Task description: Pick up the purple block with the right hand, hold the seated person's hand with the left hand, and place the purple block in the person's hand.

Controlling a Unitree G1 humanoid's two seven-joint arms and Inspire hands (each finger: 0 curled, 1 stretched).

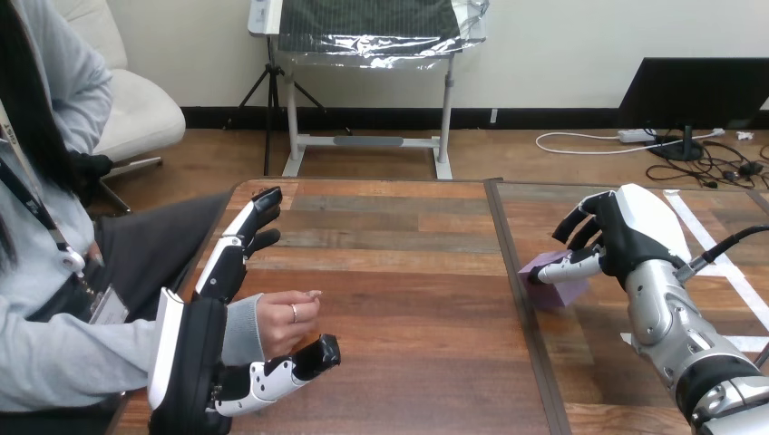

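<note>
The robot's left hand (194, 358) is at the near left part of the wooden table (408, 299), with its back turned to the left. Its fingers (239, 243) are straight and lie close together, pointing away over the table edge, and its thumb (306, 359) is stretched out to the right, high above the wood. The person's hand (287, 319) reaches in from the left and sits in the gap between these fingers and the thumb, loosely closed, just above the thumb. The grey sleeve (238, 328) passes behind the robot's left hand, but no finger or thumb is bent round the person's hand. The purple block (555, 290) rests on the table at the right side, just beside the dark seam that divides the tabletop. The robot's right hand (626, 237) is on it from the right: its fingers are curled in the air above the block and its thumb lies across the near upper face, so the block is not clamped between them. A strip of white tape (721, 258) lies on the wood behind the right forearm.
</note>
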